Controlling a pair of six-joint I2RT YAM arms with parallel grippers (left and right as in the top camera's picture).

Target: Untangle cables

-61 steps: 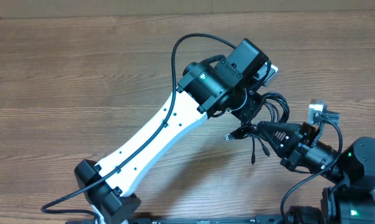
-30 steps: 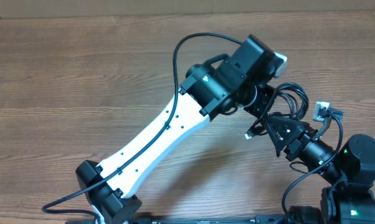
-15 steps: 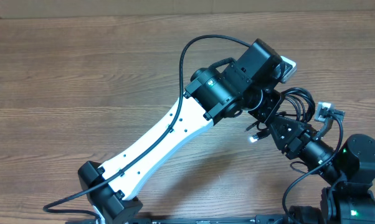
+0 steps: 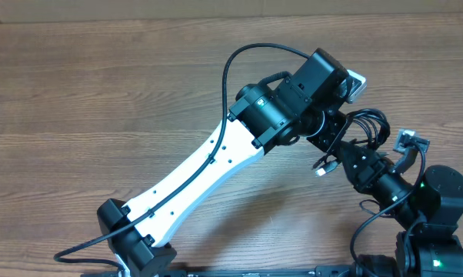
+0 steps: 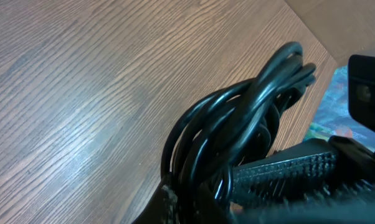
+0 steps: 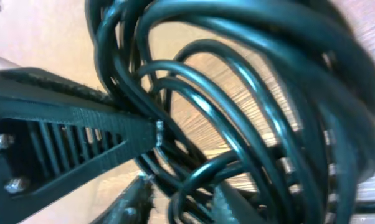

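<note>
Near the table's (image 4: 101,92) right edge, the right gripper (image 4: 334,161) has closed in on the cables (image 4: 364,125) and narrowed around some strands — gripped or not, I cannot tell — while the left gripper (image 4: 329,141) stays clamped on the bundle, so a pull-apart looks imminent.

A brown wood-grain bench (image 4: 78,92) is spreading across the view, grain running sideways, a paler strip (image 4: 216,6) bordering its far edge

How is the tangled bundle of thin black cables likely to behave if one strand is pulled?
Probably floppy: the bundle of thin black cables curves in loose loops. Likely to snag: loops cross closely, so one pull may drag the rest.
</note>
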